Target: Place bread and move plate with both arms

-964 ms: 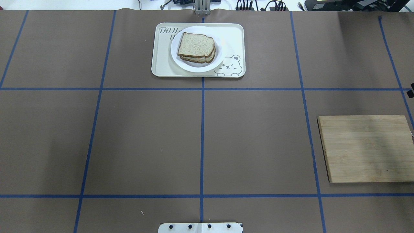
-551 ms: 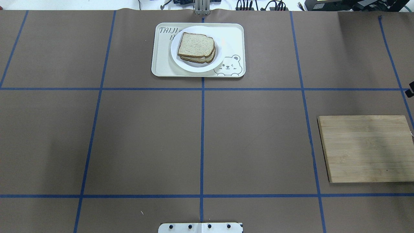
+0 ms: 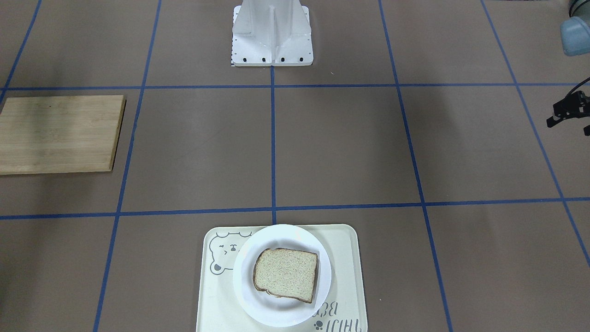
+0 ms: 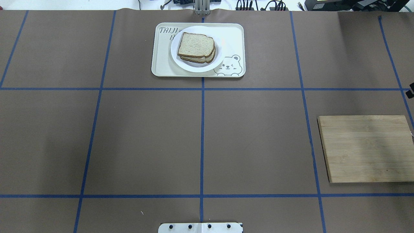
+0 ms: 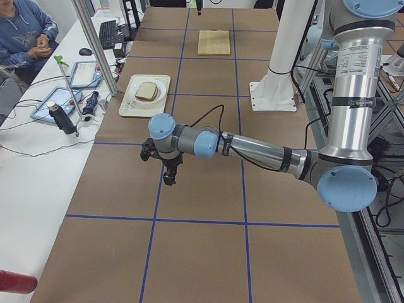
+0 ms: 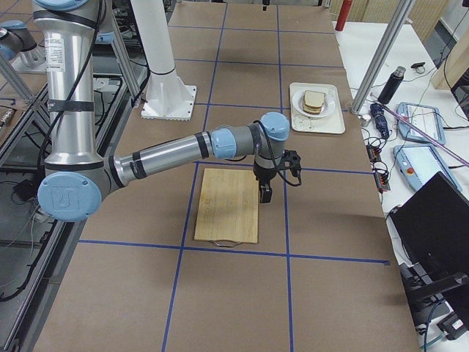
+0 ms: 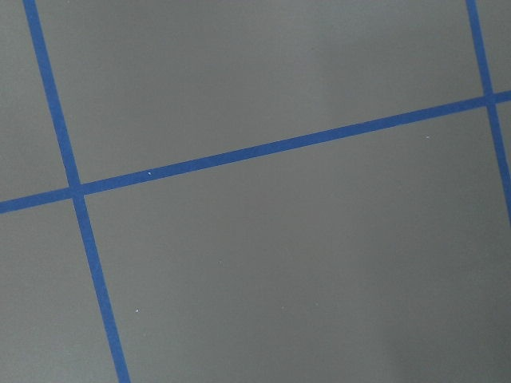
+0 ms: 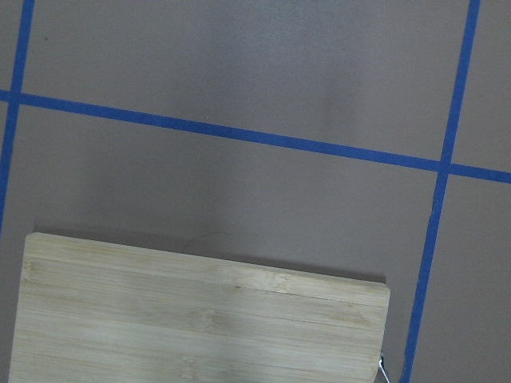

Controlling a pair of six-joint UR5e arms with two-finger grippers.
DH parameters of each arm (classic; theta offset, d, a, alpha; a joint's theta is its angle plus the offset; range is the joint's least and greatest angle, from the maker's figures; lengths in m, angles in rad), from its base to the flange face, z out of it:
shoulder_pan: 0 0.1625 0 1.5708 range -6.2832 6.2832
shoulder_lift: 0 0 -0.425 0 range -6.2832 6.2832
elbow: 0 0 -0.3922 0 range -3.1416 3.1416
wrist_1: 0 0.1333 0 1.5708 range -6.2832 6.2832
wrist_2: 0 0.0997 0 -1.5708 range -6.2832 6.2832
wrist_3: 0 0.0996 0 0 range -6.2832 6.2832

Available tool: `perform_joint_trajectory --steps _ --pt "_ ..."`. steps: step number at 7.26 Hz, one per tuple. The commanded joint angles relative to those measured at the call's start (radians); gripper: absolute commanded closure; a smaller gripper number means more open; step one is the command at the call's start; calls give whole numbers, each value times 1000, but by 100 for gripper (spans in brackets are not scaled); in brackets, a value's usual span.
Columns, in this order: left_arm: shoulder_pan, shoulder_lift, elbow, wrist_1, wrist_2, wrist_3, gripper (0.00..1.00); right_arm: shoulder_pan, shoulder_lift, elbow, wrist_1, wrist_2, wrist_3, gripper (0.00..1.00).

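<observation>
tray: bottom cut off in front view
board: runs off overhead's right edge
lower slice: mostly under top slice
left gripper: clipped, jaws open

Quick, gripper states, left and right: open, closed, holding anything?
Left gripper: open; nothing visible in it.
Right gripper: open; nothing visible in it.
</observation>
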Motion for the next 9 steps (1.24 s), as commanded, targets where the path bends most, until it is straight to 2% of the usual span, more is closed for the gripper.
perform_joint_trajectory --steps 1,9 --pt "-1 -3 3 -12 59 -34 2 3 -7 -5 -2 0 0 0" --pt "-1 1 3 -26 59 -62 2 9 1 -25 -19 8 -5 0"
